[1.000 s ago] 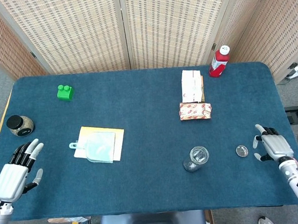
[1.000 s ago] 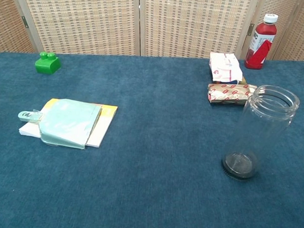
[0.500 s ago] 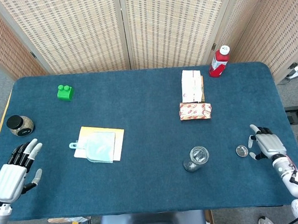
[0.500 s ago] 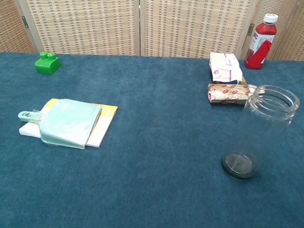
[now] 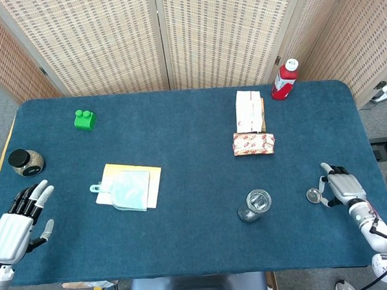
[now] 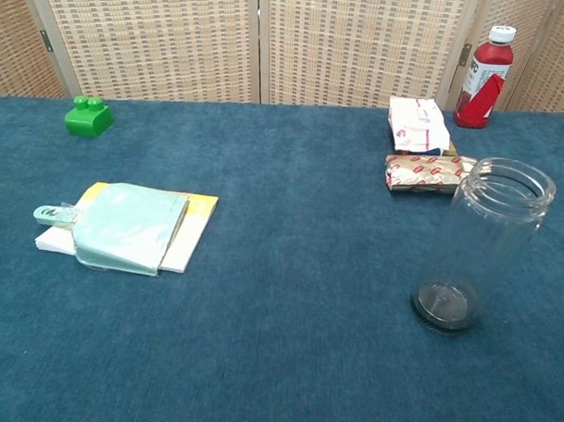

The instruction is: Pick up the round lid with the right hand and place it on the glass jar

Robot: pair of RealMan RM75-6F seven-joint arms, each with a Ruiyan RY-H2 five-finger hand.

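Note:
The round lid point(image 5: 313, 194), small and clear, lies flat on the blue table to the right of the glass jar point(image 5: 254, 205). The jar stands upright and uncovered; in the chest view the jar point(image 6: 480, 244) fills the right side. My right hand point(image 5: 340, 186) sits low just right of the lid, fingers spread, fingertips at the lid's edge; I cannot tell whether they touch it. My left hand point(image 5: 17, 219) hovers at the table's near left corner, fingers apart and holding nothing. Neither hand shows in the chest view.
A red bottle point(image 5: 285, 79) stands at the back right. Two snack packets point(image 5: 251, 122) lie behind the jar. A pale green pouch on yellow paper point(image 5: 128, 188) lies left of centre, a green block point(image 5: 84, 119) at back left, a dark-lidded jar point(image 5: 25, 162) at the left edge.
My right hand has slid left and lowered toward the lid, closing the gap until its fingertips reach the lid's edge. The left hand has barely shifted.

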